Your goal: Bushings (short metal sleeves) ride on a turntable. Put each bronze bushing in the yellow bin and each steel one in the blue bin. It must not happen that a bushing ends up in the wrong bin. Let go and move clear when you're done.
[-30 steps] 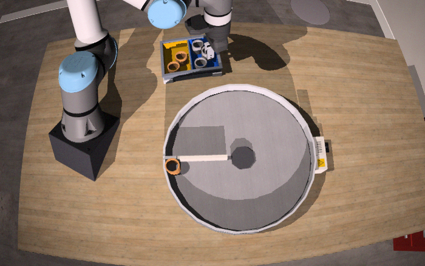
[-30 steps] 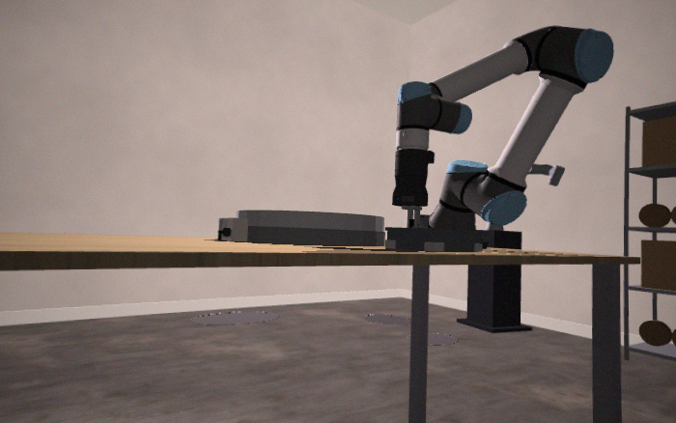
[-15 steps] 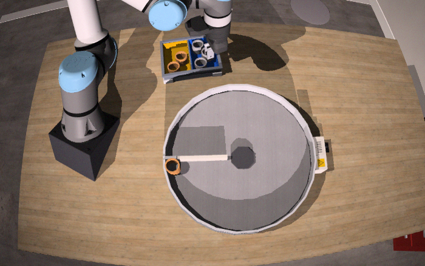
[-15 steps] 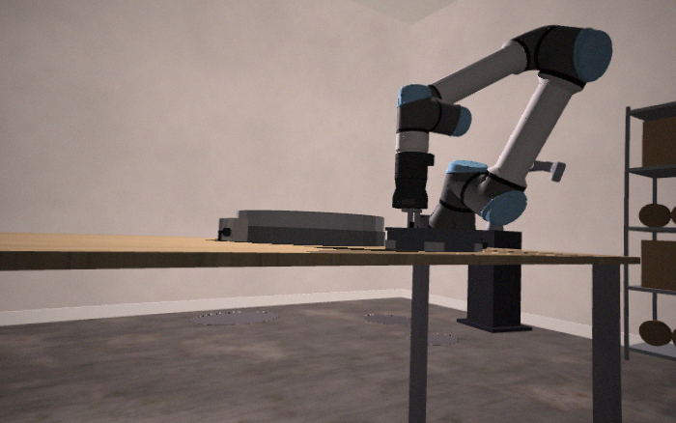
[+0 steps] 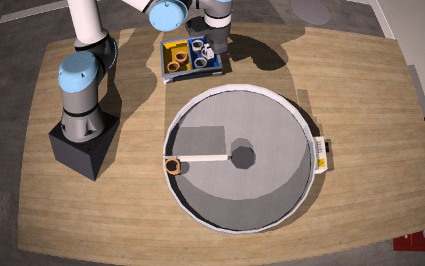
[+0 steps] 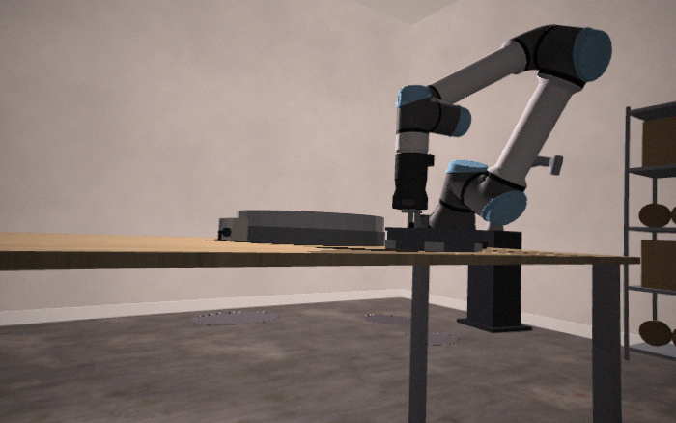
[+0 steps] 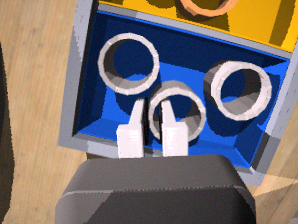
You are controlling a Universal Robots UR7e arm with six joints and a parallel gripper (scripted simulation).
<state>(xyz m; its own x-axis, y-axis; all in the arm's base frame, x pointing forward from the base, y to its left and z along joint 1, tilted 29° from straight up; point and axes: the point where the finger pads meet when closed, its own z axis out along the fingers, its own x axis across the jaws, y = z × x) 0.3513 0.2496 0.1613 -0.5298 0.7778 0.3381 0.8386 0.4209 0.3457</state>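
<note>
My gripper [image 7: 153, 111] is shut on the wall of a steel bushing [image 7: 177, 111] and holds it down on the blue bin's floor. It also shows in the overhead view [image 5: 207, 51] and in the side view [image 6: 411, 215]. Two more steel bushings [image 7: 128, 63] [image 7: 241, 90] lie in the blue bin. Two bronze bushings [image 5: 180, 56] [image 5: 172, 67] lie in the yellow bin [image 5: 174, 57]. One bronze bushing [image 5: 172, 166] stands on the turntable [image 5: 239, 158] at its left rim, against a pale bar [image 5: 203, 157].
The arm's base [image 5: 82, 116] stands on a dark block at the table's left. A control box [image 5: 320, 154] sits at the turntable's right rim. A dark hub [image 5: 243, 156] marks the turntable's centre. A shelf [image 6: 653, 224] stands at the room's right.
</note>
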